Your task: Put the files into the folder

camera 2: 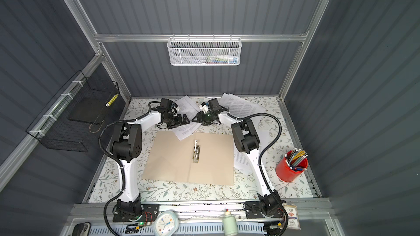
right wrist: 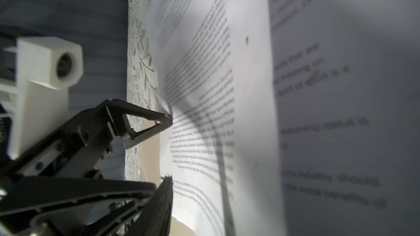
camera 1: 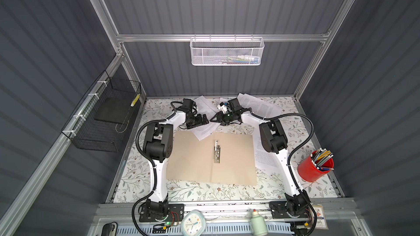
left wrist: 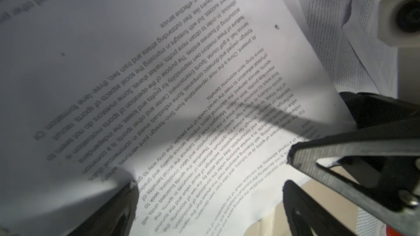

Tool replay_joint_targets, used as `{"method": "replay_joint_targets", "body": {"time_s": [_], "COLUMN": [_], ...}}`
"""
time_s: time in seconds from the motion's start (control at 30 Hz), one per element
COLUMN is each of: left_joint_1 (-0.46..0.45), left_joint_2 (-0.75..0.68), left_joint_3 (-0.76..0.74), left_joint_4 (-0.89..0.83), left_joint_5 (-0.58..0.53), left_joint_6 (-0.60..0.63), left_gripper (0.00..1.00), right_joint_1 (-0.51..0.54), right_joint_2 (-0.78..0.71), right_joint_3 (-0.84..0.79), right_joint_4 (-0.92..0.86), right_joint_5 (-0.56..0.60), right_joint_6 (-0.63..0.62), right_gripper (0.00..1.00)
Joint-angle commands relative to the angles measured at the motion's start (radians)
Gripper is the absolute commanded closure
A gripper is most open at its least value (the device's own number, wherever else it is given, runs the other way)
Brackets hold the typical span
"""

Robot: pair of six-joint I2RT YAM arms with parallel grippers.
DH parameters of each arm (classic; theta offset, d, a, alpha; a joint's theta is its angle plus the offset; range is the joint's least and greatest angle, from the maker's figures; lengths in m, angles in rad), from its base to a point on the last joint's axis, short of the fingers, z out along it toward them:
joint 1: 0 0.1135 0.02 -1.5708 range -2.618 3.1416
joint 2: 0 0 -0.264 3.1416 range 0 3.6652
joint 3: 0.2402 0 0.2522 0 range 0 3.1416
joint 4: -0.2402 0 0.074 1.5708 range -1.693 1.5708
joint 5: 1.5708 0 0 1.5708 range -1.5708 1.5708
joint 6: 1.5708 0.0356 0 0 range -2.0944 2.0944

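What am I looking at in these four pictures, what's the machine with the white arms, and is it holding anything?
Two white-and-black robot arms stand at the near edge of a flower-patterned table. Two pictures look down from overhead and are nearly alike. The other two are taken from the arms' wrists, close to the paper. On the table lie an open tan folder with a metal clip, printed sheets beyond and beside it, and a red cup of pencils. The left gripper is open. The right gripper meets it at one sheet; paper hides part of it, so a grip is unclear.
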Motion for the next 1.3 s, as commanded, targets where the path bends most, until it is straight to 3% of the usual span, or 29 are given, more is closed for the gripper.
{"method": "replay_joint_targets", "body": {"time_s": [0.0, 0.07, 0.27, 0.53, 0.67, 0.73, 0.87, 1.27], "left_joint_1": [-0.007, -0.005, 0.003, 0.026, 0.027, 0.027, 0.027, 0.008], "left_joint_2": [0.023, -0.005, -0.185, -0.492, -0.584, -0.622, -0.650, -0.520], "left_joint_3": [0.004, 0.024, -0.009, -0.278, -0.450, -0.551, -0.675, -0.773], "left_joint_4": [-0.141, -0.148, -0.141, -0.096, 0.054, 0.187, 0.359, 0.651], "left_joint_5": [0.058, 0.080, 0.071, 0.085, 0.203, 0.251, 0.266, 0.271], "left_joint_6": [-0.037, -0.047, -0.092, -0.151, -0.277, -0.396, -0.552, -0.742], "left_gripper": [0.00, 0.00, 0.00, 0.00, 0.00, 0.00, 0.00, 0.04], "right_joint_1": [-0.003, -0.006, -0.009, -0.046, -0.061, -0.066, -0.065, -0.058], "right_joint_2": [-0.072, -0.094, -0.249, -0.532, -0.622, -0.651, -0.674, -0.699], "right_joint_3": [-0.040, -0.048, -0.167, -0.530, -0.693, -0.773, -0.867, -0.936], "right_joint_4": [0.037, 0.034, 0.064, 0.218, 0.313, 0.388, 0.481, 0.577], "right_joint_5": [0.022, 0.023, 0.057, 0.121, 0.149, 0.150, 0.164, 0.168], "right_joint_6": [0.009, 0.019, 0.090, 0.326, 0.479, 0.567, 0.673, 0.790], "right_gripper": [0.72, 0.83, 1.00, 1.00, 1.00, 1.00, 1.00, 1.00]}}
